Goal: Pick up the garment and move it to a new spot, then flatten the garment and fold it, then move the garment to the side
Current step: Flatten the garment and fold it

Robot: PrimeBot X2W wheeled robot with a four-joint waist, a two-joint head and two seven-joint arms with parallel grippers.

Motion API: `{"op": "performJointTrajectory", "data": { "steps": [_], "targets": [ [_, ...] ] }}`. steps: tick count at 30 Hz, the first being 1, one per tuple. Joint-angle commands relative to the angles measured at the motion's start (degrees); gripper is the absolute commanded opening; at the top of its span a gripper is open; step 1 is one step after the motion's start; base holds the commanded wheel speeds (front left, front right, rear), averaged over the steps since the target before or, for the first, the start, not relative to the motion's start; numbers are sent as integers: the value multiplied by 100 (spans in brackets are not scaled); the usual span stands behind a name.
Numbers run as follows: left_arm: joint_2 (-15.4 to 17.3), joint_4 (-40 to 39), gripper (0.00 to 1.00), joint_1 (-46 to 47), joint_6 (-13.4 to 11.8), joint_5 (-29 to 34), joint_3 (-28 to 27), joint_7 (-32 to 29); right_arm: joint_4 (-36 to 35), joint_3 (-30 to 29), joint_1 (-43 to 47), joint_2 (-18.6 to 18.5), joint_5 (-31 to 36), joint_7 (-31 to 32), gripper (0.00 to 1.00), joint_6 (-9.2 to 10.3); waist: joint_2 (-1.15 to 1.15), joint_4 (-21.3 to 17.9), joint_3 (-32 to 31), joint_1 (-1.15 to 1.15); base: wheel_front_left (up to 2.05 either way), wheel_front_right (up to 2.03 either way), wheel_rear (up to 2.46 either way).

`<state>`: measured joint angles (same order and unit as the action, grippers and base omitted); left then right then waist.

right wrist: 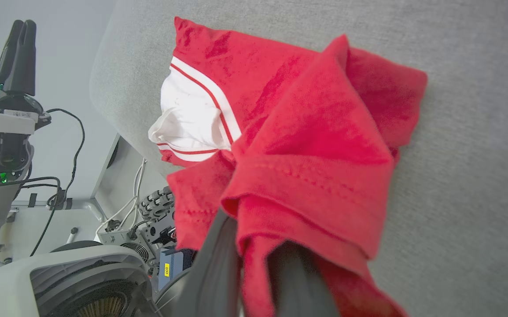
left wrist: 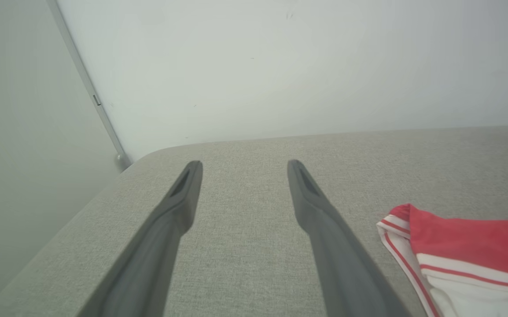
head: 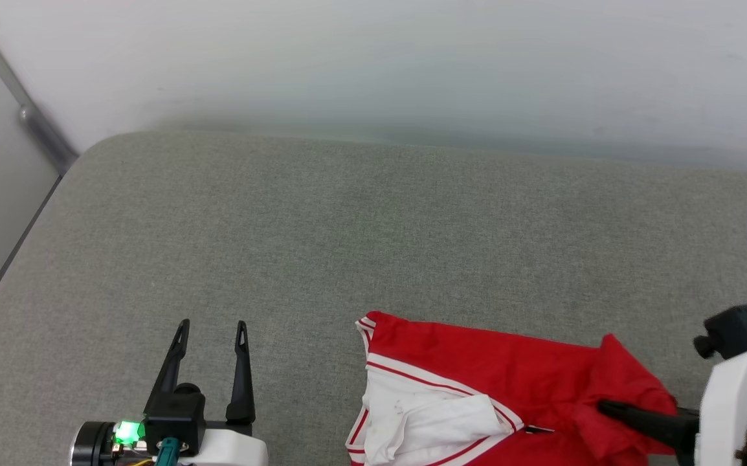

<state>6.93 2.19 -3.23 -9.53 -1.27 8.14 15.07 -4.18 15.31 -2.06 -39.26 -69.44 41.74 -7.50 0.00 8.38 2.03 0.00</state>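
Red cloth is pinched between the two long dark fingers of the right gripper, which is closed almost fully on a bunched fold of the red jersey garment with its white short sleeve and red-and-white striped trim. In the right wrist view the fabric drapes over both fingers and hides their tips, and the pinched fold rises in a peak above the rest of the cloth. The garment lies crumpled at the near edge of the grey woven padded surface, right of the middle, its white sleeve toward the left and its red body toward the right; the right wrist view shows part of it reaching past the surface's near edge. The chest lettering cannot be made out. The left gripper sits well apart to the left, near the same edge, its fingers spread wide with nothing between them, pointing toward the far side over bare grey fabric. From the left wrist view the garment's striped corner lies to the right of that gripper, not touching it. A plain white wall stands behind the far edge of the surface.
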Motion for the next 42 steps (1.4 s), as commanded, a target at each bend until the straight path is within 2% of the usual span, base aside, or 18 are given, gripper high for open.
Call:
{"op": "performJointTrajectory", "data": {
  "steps": [1, 3, 10, 16, 21, 29, 30, 31, 32, 38, 42],
  "targets": [
    [-22, 10, 100, 114, 50, 17, 9, 13, -88, 190, -278, 192, 141, 172, 0, 2, 0, 63, 77, 0, 0, 0, 0],
    [-36, 11, 100, 143, 61, 23, 19, 14, -100, 287, -404, 274, 223, 242, 0, 2, 0, 89, 104, 0, 0, 0, 0],
    [-104, -9, 100, 275, 98, 45, 51, 13, 132, 1076, -1326, 945, 697, 563, 0, 2, 0, 246, 294, 0, 0, 0, 0],
    [-153, 15, 100, 429, 134, 50, 99, 13, 763, 1827, -2081, 1432, 1070, 493, 0, 2, 0, 389, 483, 0, 0, 0, 0],
    [-193, 33, 100, 538, 150, 53, 126, 13, 1459, 2342, -2555, 1744, 1338, 176, 0, 1, 0, 504, 600, 0, 0, 0, 0],
    [-257, 62, 100, 591, 124, 33, 123, 13, 2184, 3064, -2852, 1833, 1441, -303, 0, 2, 0, 604, 698, 0, 0, 0, 0],
    [-260, 67, 100, 575, 122, 29, 113, 13, 2222, 3130, -2872, 1830, 1441, -386, 12, 2, 0, 596, 689, 0, 0, 0, 0],
    [-262, 77, 100, 547, 119, 29, 103, 13, 2232, 3198, -2894, 1812, 1446, -490, 50, 2, 0, 581, 667, 0, 0, 0, 0],
    [-266, 90, 100, 519, 119, 36, 105, 13, 2202, 3246, -2939, 1774, 1486, -627, 100, 2, 0, 573, 642, 0, 0, 0, 0],
    [-229, 122, 100, 399, 132, 68, 52, 13, 1680, 3312, -3002, 1377, 1488, -1401, 100, 2, 0, 435, 364, 0, 0, 0, 0],
    [-191, 98, 100, 297, 127, 60, 12, 13, 1310, 3011, -2959, 1018, 1647, -2136, 100, 2, 0, 294, 162, 0, 0, 0, 0]
  ]
}}
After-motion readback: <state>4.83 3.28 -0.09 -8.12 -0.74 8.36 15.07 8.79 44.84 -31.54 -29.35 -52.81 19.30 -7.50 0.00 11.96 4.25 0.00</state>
